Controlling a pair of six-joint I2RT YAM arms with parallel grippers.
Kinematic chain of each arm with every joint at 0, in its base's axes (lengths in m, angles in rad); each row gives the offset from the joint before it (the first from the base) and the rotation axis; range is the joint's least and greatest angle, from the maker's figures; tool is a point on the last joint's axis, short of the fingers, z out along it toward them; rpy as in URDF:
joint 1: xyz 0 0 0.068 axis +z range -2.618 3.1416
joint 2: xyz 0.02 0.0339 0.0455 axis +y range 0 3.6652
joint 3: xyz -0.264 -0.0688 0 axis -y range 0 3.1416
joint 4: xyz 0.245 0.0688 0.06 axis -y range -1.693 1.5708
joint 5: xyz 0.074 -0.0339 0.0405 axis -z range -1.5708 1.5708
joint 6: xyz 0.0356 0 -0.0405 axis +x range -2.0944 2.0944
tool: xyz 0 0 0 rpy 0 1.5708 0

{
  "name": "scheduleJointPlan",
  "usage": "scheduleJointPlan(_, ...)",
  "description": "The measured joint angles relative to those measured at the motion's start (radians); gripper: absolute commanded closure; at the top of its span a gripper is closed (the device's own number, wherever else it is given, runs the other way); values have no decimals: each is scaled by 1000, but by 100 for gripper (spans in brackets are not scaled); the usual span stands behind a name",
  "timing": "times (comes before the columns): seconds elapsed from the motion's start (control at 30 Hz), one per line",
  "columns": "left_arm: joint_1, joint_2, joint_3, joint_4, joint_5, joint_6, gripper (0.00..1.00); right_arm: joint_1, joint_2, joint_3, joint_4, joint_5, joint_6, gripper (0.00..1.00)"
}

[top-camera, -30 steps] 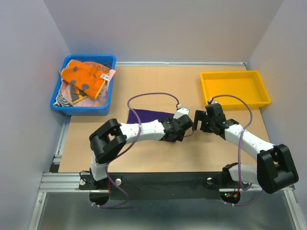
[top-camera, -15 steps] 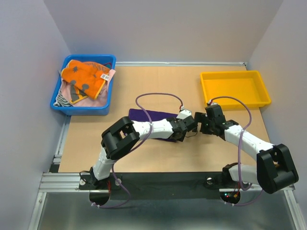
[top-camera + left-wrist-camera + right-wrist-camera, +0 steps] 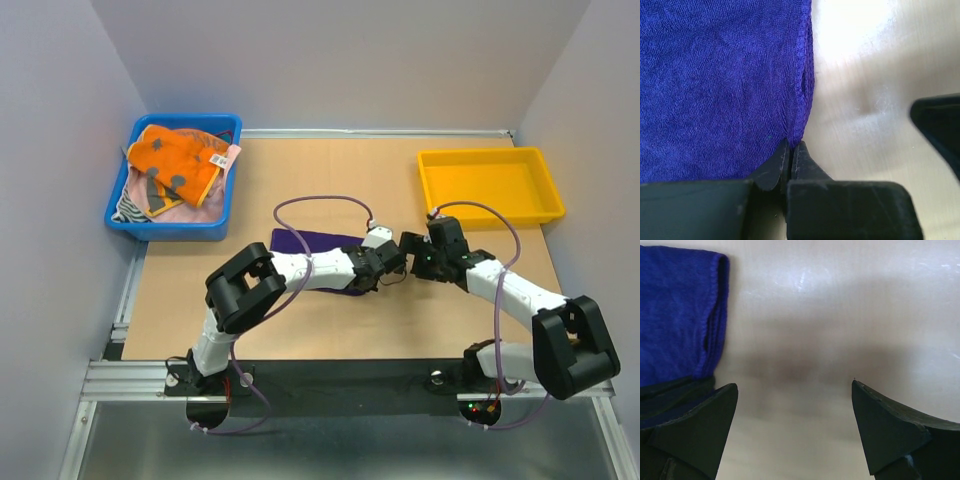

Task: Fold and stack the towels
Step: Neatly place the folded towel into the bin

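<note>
Left gripper (image 3: 790,152) is pinched tight on the hemmed edge of the dark purple towel (image 3: 715,85), on the side nearest the other arm. That grip looks meant for lifting the edge and carrying it over into a fold. Right gripper (image 3: 795,405) hangs just beside the same edge, jaws spread wide over bare table (image 3: 830,315) and holding nothing, probably lined up for a second hold. The towel lies flat mid-table, doubled at the hem. The grey-and-orange towel (image 3: 172,160) sits in the blue bin (image 3: 165,228), with the yellow tray (image 3: 490,153) well apart.
</note>
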Motion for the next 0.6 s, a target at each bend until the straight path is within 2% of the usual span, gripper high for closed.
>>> scheduleJointPlan(0.17,13,-29,-31,27,35,3,100,0,50,-24,121,-128,113,0)
scheduleJointPlan(0.3,19,-50,-45,27,62,5,100,0,111,-60,313,-222,249,0)
scheduleJointPlan(0.6,32,-90,-50,27,78,3,100,6,253,-93,631,-335,476,0)
